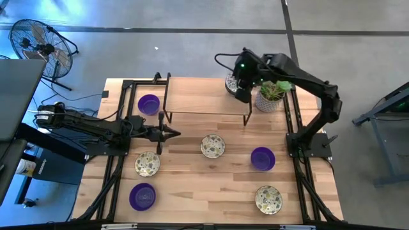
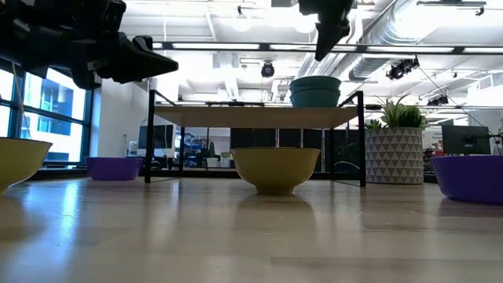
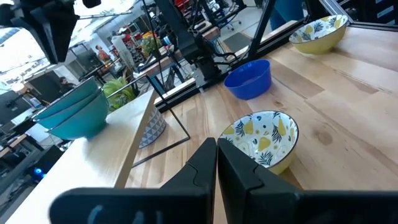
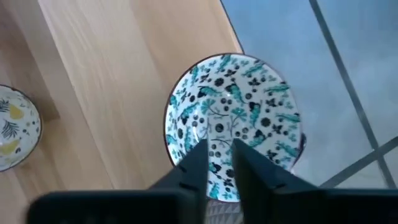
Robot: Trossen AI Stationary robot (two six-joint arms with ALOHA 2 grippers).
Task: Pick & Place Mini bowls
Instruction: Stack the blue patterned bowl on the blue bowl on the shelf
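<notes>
Three teal-patterned mini bowls (image 4: 233, 118) sit stacked (image 2: 316, 90) on the right end of a low wooden shelf (image 1: 204, 96). My right gripper (image 4: 219, 155) hangs above the stack (image 1: 231, 83), pointing steeply down. Its fingers stand a little apart and are clear of the rim. My left gripper (image 1: 174, 133) is shut, level above the table left of centre, and holds nothing. On the table rest three cream leaf-patterned bowls (image 1: 213, 145), (image 1: 147, 163), (image 1: 268, 199). Three purple bowls (image 1: 148, 103), (image 1: 262, 158), (image 1: 142, 195) also rest there.
A patterned pot with a green plant (image 1: 271, 96) stands just right of the shelf, close to my right arm. The shelf's thin black legs (image 2: 361, 137) stand on the table. Black frame rails (image 1: 299, 160) run along both table sides.
</notes>
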